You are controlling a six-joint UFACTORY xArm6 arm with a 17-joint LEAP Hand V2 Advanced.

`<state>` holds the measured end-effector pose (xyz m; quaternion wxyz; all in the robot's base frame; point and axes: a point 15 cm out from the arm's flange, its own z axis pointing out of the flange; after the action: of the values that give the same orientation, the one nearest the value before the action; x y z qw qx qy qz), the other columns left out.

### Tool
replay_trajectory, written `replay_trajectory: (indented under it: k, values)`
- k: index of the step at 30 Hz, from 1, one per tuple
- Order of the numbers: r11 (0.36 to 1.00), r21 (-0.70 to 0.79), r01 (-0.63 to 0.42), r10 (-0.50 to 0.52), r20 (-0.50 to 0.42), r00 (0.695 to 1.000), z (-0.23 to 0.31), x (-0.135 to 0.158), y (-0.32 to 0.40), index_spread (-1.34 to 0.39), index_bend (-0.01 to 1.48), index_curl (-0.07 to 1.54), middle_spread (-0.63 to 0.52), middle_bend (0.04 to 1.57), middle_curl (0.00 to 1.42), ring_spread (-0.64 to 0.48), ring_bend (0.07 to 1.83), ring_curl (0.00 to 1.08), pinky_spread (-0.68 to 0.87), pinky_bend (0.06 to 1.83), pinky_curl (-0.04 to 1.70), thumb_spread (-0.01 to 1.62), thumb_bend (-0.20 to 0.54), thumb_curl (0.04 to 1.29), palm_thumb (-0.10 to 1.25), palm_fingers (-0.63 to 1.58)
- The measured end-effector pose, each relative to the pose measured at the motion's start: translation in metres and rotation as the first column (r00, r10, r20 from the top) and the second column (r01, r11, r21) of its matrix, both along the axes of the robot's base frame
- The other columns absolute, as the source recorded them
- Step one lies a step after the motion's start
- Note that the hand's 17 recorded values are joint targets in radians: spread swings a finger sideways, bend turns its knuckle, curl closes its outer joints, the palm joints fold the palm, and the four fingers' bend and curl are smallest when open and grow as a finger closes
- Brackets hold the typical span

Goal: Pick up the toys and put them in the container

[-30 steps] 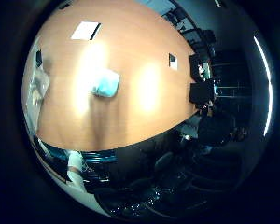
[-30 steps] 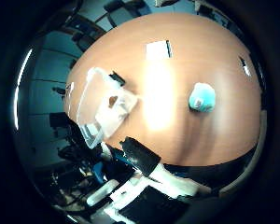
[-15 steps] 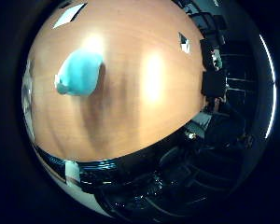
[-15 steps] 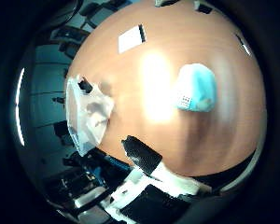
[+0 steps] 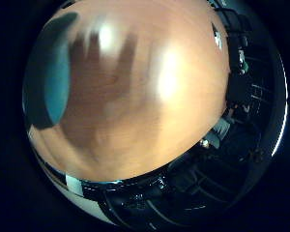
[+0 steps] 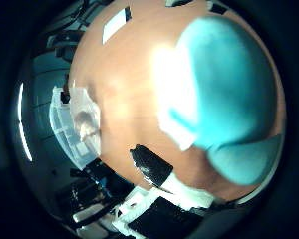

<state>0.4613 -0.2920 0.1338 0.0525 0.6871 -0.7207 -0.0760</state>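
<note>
A teal and white soft toy (image 6: 224, 90) lies on the wooden table (image 5: 155, 106) and fills much of the right thumb side palm view, so it is close under the palm. Its teal edge also shows in the right little finger side palm view (image 5: 50, 77). My hand (image 6: 154, 184) is just above the toy, with a black fingertip and white parts beside it. The shadow of spread, straight fingers falls on the table by the toy. The hand is open and holds nothing. The clear plastic container (image 6: 75, 124) stands on the table, away from the toy, with something pale inside.
A white sheet (image 6: 117, 22) lies on the table beyond the toy. A small dark and white card (image 5: 217, 37) lies near the table's edge. Dark office chairs (image 5: 237, 92) stand along the table's rim.
The camera has come down towards the table. The teal toy now looks much larger and closer under the palm. The container has slid towards the view's edge.
</note>
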Motion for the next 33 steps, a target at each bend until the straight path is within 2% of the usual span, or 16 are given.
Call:
replay_trajectory:
  k: [4, 6, 7, 8, 10, 11, 12, 15, 17, 19, 24, 29, 33]
  values:
    - [1.0, 0.009, 0.004, -0.003, -0.014, 1.0, -0.02, 0.0, -0.003, -0.39, 0.17, 0.29, -0.05, 0.21, 0.35, 0.14, 0.38, 0.21, 0.46, 0.35, 0.27, 1.09, -0.021, 0.26, 0.39, 0.3]
    - [1.0, 0.01, 0.008, -0.008, -0.019, 1.0, -0.024, -0.002, -0.004, -0.38, 0.18, 0.29, -0.08, 0.26, 0.36, 0.09, 0.4, 0.21, 0.46, 0.35, 0.26, 1.09, -0.018, 0.26, 0.4, 0.42]
    - [1.0, 0.011, 0.012, -0.012, -0.018, 1.0, -0.024, -0.002, -0.006, -0.37, 0.17, 0.29, -0.11, 0.31, 0.38, 0.02, 0.46, 0.22, 0.45, 0.33, 0.25, 1.09, -0.018, 0.26, 0.41, 0.55]
    - [1.0, 0.008, 0.013, -0.013, -0.014, 1.0, -0.024, -0.002, -0.008, -0.36, 0.17, 0.29, -0.16, 0.4, 0.41, -0.08, 0.6, 0.25, 0.37, 0.32, 0.23, 1.09, -0.013, 0.26, 0.44, 0.77]
    - [1.0, 0.002, 0.018, -0.018, -0.002, 1.0, -0.021, -0.002, -0.012, -0.38, 0.2, 0.33, -0.23, 0.55, 0.49, -0.2, 0.79, 0.33, 0.06, 0.51, 0.27, 1.1, -0.012, 0.27, 0.47, 1.15]
    - [1.0, -0.003, 0.018, -0.018, 0.008, 1.0, -0.016, -0.001, -0.015, -0.4, 0.26, 0.39, -0.26, 0.63, 0.55, -0.24, 0.88, 0.39, -0.1, 0.66, 0.34, 1.1, -0.012, 0.27, 0.5, 1.24]
    - [1.0, -0.009, 0.017, -0.017, 0.022, 1.0, -0.01, 0.001, -0.018, -0.42, 0.32, 0.42, -0.27, 0.68, 0.58, -0.25, 0.93, 0.42, -0.14, 0.74, 0.37, 1.1, -0.009, 0.28, 0.51, 1.3]
    - [0.999, -0.037, 0.016, -0.013, 0.083, 0.996, 0.018, 0.006, -0.029, -0.46, 0.59, 0.6, -0.32, 0.89, 0.74, -0.28, 1.18, 0.55, -0.21, 1.06, 0.53, 1.13, -0.01, 0.29, 0.59, 1.17]
    - [0.998, -0.058, 0.02, -0.013, 0.12, 0.993, 0.038, 0.006, -0.037, -0.46, 0.74, 0.7, -0.33, 0.97, 0.82, -0.28, 1.27, 0.6, -0.22, 1.16, 0.6, 1.14, -0.004, 0.29, 0.63, 1.12]
    - [0.997, -0.074, 0.023, -0.012, 0.147, 0.989, 0.057, 0.005, -0.04, -0.44, 0.87, 0.81, -0.32, 1.08, 0.91, -0.27, 1.33, 0.65, -0.21, 1.24, 0.69, 1.16, 0.009, 0.31, 0.74, 1.06]
    - [0.996, -0.09, 0.027, -0.011, 0.173, 0.985, 0.096, -0.004, -0.034, -0.37, 0.99, 0.94, -0.28, 1.2, 0.99, -0.25, 1.38, 0.73, -0.2, 1.3, 0.82, 1.19, 0.042, 0.36, 0.94, 1.04]
    - [0.993, -0.113, 0.025, -0.003, 0.19, 0.982, 0.154, -0.025, -0.018, -0.33, 1.02, 0.99, -0.24, 1.23, 1.01, -0.25, 1.4, 0.77, -0.17, 1.29, 0.91, 1.21, 0.012, 0.4, 1.0, 1.01]
    - [0.994, -0.105, 0.006, 0.011, 0.166, 0.986, 0.198, -0.05, 0.011, -0.31, 1.03, 1.01, -0.22, 1.25, 1.02, -0.25, 1.41, 0.79, -0.17, 1.28, 0.97, 1.23, -0.007, 0.42, 1.02, 1.0]
